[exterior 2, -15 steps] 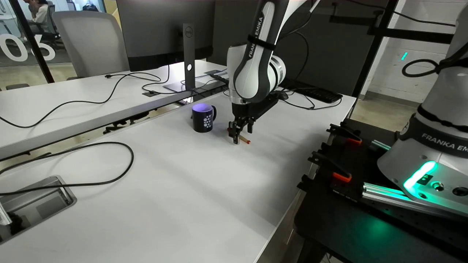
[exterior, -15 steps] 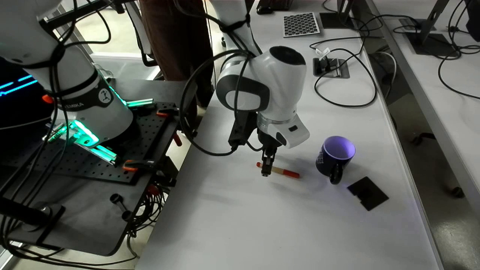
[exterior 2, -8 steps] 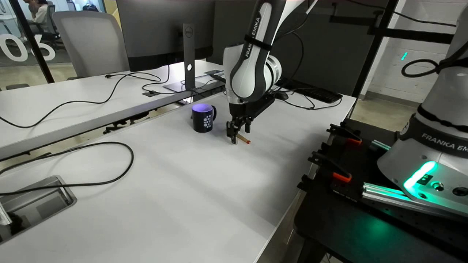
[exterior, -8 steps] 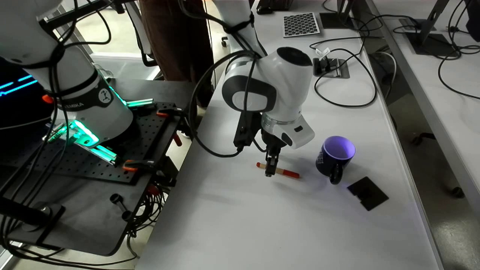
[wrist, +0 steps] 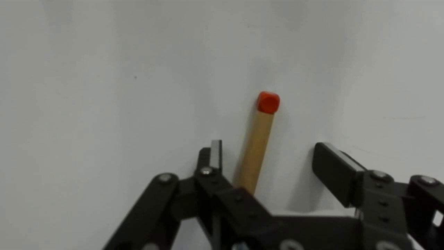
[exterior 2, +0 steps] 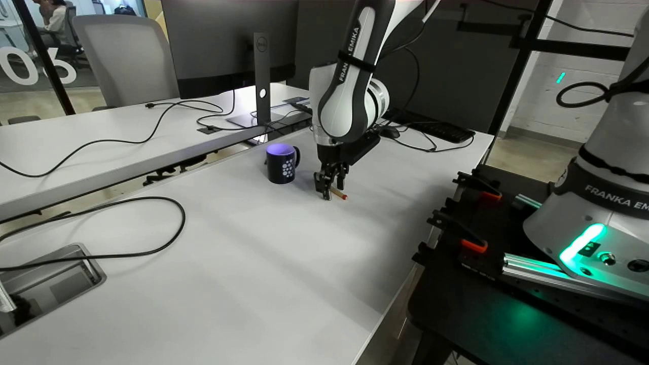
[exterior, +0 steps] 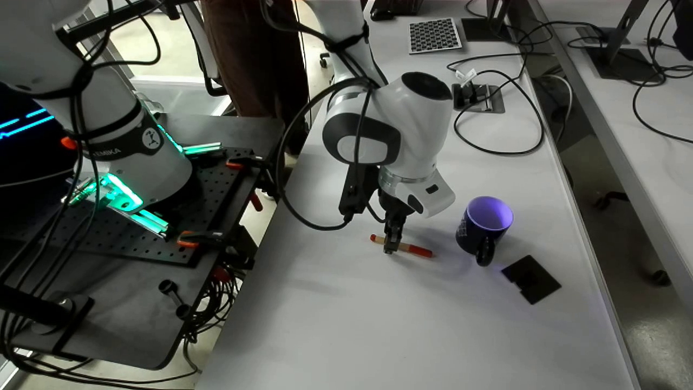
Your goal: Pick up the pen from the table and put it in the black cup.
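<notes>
Straddling a pen (wrist: 258,144) on a white table (exterior: 335,314), a robot gripper (wrist: 269,153) stands with its jaws apart, one on either side of the slim barrel and, by the wrist view, neither pressed against it. The pen lies flat, its long axis running out between the jaws and nearly crosswise to the line along which they close; in that view its far, orange-red end (wrist: 268,103) leans slightly right. It appears nearer the left finger (wrist: 215,156) than the right finger (wrist: 329,173), so a straight squeeze would probably meet that side first and could nudge or turn the pen. In an exterior view the gripper appears a little left of the pen's middle, and the longer red end (exterior: 420,251) points right, toward the black cup (exterior: 469,238), which stands upright and apart from it, its handle (exterior: 485,252) turned near. A flat black piece (exterior: 533,281) lies just beside the cup, on its right and near side. Nothing is gripped yet; the step in hand looks to be the grasp, with the lift and the drop into the cup to follow. Whether the fingertips touch the table cannot be told.
</notes>
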